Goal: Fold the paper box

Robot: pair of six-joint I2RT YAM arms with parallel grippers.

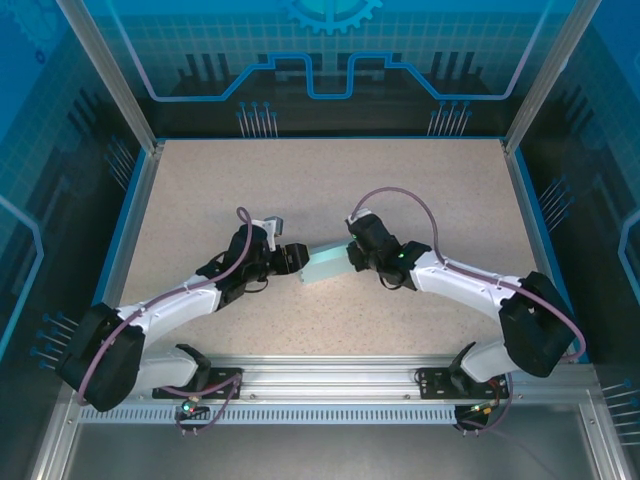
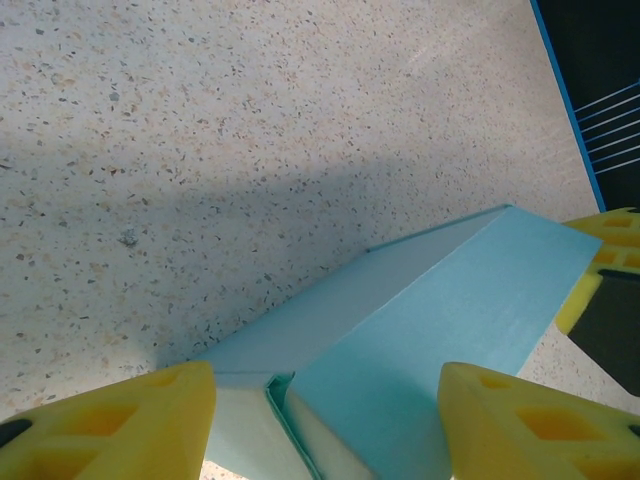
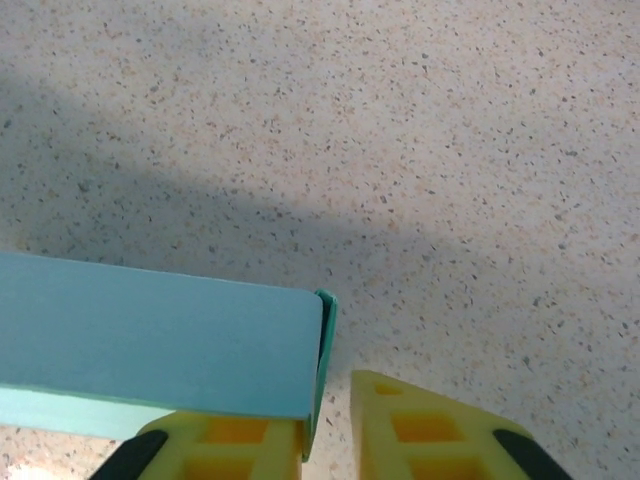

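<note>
Top view: one paper box, pale blue card, already a shallow closed-looking form, mid-table between the two arms; left gripper at its left end, right gripper at its right end; whether it rests on the surface or is raised cannot be told. Left wrist view: yellow fingers set against both flanks of the box's near end, apparently gripping it across its width; near-end flap seam slightly ajar; contents: none visible, interior hidden. Right wrist view: jaws slightly parted astride the box's right end wall, a sliver of table between card and one finger, apparently no pinch. Risks, as judged: with one end loosely held the box may sag or swing; the unseated flap may spring open; a hard squeeze from the left would crush thin card
</note>
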